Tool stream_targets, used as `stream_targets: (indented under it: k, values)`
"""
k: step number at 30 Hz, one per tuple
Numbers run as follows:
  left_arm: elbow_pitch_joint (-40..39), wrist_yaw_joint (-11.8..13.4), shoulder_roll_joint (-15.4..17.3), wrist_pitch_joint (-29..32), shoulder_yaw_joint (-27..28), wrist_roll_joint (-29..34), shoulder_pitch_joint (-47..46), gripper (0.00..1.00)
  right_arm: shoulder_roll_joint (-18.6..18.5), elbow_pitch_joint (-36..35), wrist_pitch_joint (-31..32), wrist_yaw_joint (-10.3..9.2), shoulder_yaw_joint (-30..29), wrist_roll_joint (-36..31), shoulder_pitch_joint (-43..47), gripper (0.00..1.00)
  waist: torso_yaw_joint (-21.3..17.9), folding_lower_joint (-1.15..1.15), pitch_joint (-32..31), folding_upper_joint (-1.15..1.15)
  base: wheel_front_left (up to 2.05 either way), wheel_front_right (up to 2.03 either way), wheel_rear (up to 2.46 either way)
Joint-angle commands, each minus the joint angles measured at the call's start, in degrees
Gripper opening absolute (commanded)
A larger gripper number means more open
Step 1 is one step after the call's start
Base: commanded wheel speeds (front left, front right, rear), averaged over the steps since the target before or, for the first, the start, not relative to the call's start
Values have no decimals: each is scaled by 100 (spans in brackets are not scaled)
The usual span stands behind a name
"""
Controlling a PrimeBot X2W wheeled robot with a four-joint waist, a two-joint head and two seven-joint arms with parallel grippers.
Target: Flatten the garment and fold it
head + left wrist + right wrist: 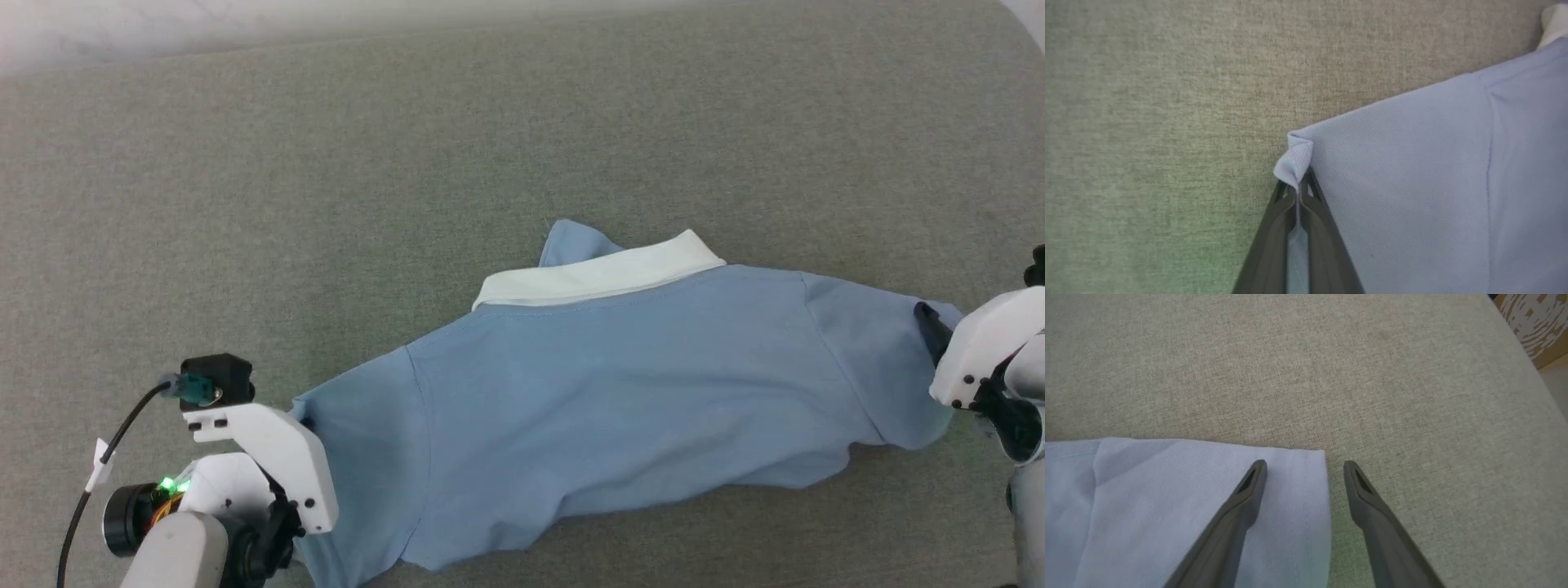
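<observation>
**What We Count**

We count one blue shirt (620, 384). It has one white collar (596, 273) and two sleeves, a left sleeve (359, 457) and a right sleeve (873, 367). We count two grippers, the left gripper (1298, 188) and the right gripper (1304, 465). We count one black cable (98, 482) and one grey cloth top (326, 163).

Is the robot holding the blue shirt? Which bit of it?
Yes. The left gripper pinches the blue shirt at the corner of one sleeve's hem. The right gripper is open over the other sleeve's edge, holding nothing.

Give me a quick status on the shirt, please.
Left gripper shut on garment sleeve corner. Right gripper open, astride other sleeve hem. Garment spread, unfolded.
</observation>
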Motion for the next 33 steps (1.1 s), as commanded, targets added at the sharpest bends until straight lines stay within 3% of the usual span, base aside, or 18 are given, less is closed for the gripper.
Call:
stream_targets:
  k: [1,9,10,13,18,24,33]
  values:
    - [187,-53,-99,47,-127,-46,62,0,-24,117,110,-5,-14,28,-153,100,33,0,42,0,0,0,0]
    - [148,-50,-92,30,-159,-61,17,0,-66,796,1122,-5,-1,4,-617,97,78,0,180,0,0,0,0]
    - [147,-54,-88,32,-164,-66,14,0,-80,867,1265,-5,18,14,-641,43,81,0,189,0,0,0,0]
    - [142,-107,-65,30,-193,-86,5,0,-119,925,1619,-5,113,46,-680,0,85,0,196,0,0,0,0]
    - [-5,-514,134,-160,-252,-129,-259,0,-257,634,1542,-5,221,104,-805,0,87,0,186,0,0,0,0]
    - [-413,-960,806,-417,-142,169,-1007,0,-558,9,1107,-5,601,110,-1182,0,56,0,101,0,0,0,0]
    - [-640,-1021,1293,-654,103,662,-2832,0,-1010,-805,771,-5,1362,67,-2411,0,-40,0,307,0,0,0,0]
